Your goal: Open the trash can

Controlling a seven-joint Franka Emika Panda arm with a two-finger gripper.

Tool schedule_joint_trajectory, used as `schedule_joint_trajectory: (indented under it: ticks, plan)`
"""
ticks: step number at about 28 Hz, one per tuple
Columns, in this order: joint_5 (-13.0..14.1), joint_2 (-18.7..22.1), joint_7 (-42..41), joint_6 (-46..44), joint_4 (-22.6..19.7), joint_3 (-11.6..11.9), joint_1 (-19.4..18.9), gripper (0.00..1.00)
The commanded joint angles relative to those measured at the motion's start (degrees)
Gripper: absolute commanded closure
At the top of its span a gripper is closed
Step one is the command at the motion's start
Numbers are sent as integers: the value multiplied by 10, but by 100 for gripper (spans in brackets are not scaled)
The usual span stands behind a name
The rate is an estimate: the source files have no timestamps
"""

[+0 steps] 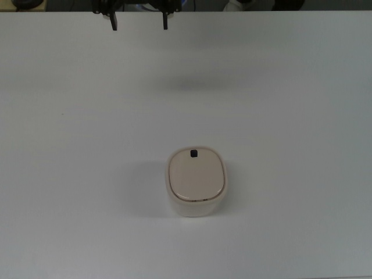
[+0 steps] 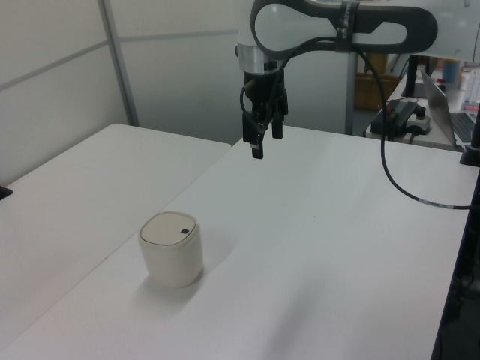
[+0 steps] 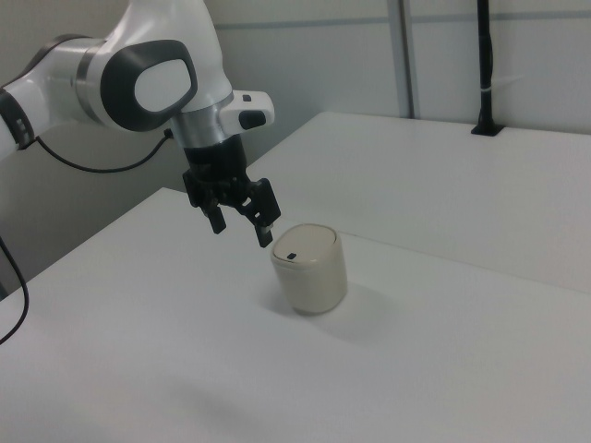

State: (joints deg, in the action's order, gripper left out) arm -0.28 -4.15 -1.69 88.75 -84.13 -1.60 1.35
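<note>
The gripper (image 1: 139, 23) hangs in the air above the surface (image 1: 290, 87). Its two black fingers (image 1: 114, 23) are spread wide apart, and there is nothing between them. They point down. In the top view the gripper sits at the very top edge, and a soft shadow lies on the surface below it. In the left view the gripper (image 2: 262, 141) hangs from the big white and black arm (image 2: 330, 26), and a black cable (image 2: 397, 176) loops down from the arm.

The trash can (image 1: 196, 183) stands upright on the surface, well apart from the gripper. In the top view it is a bit below the middle. It is small and cream-white, with round corners. Its flat beige-pink lid (image 1: 196, 175) is closed. A tiny black button (image 1: 193, 153) sits at the lid's edge, on the side nearer the gripper. In the right view the trash can (image 3: 309, 268) looks close to the gripper (image 3: 242, 221), but the gripper is not touching it.
</note>
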Motion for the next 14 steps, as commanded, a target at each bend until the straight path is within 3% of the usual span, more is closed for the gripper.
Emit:
schedule_joint_trajectory:
  ticks: [1,5,6,7,14]
  plan:
    - [5,2,8,6,-6,2,0,1]
    - [7,2,6,11,-5,2,0,36]
    - [5,2,3,12,-5,2,-1,58]
    - [5,2,3,12,-5,1,-1,67]
    - [5,1,0,11,-6,-1,-1,100]
